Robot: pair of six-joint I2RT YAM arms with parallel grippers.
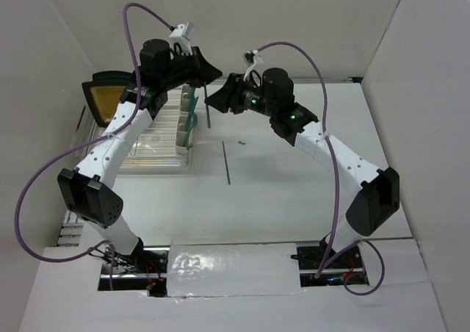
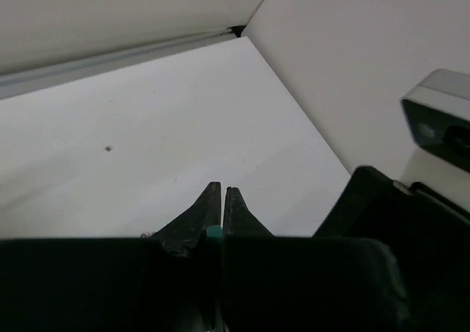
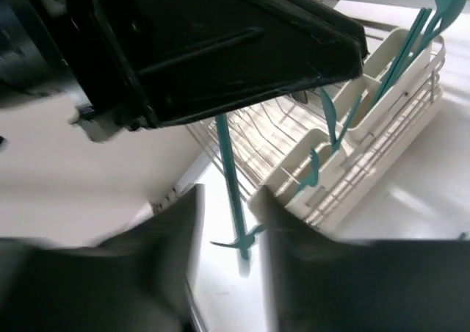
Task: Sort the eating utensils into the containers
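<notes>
My left gripper (image 1: 211,71) is shut on a slim teal utensil (image 1: 208,116) that hangs straight down beside the cream containers (image 1: 186,123). In the left wrist view the fingers (image 2: 209,203) are pressed together with a teal end (image 2: 214,233) between them. My right gripper (image 1: 220,97) is open and empty, just right of the hanging utensil. In the right wrist view that utensil (image 3: 229,172) hangs between my blurred open fingers (image 3: 187,222). The containers (image 3: 367,97) hold several teal utensils (image 3: 411,31). Another teal utensil (image 1: 226,163) lies on the table.
The clear wire dish rack (image 1: 150,142) stands at the left with the containers on its right edge. A black-rimmed yellow plate (image 1: 106,97) leans at its far left. White walls close in the table at the back and sides.
</notes>
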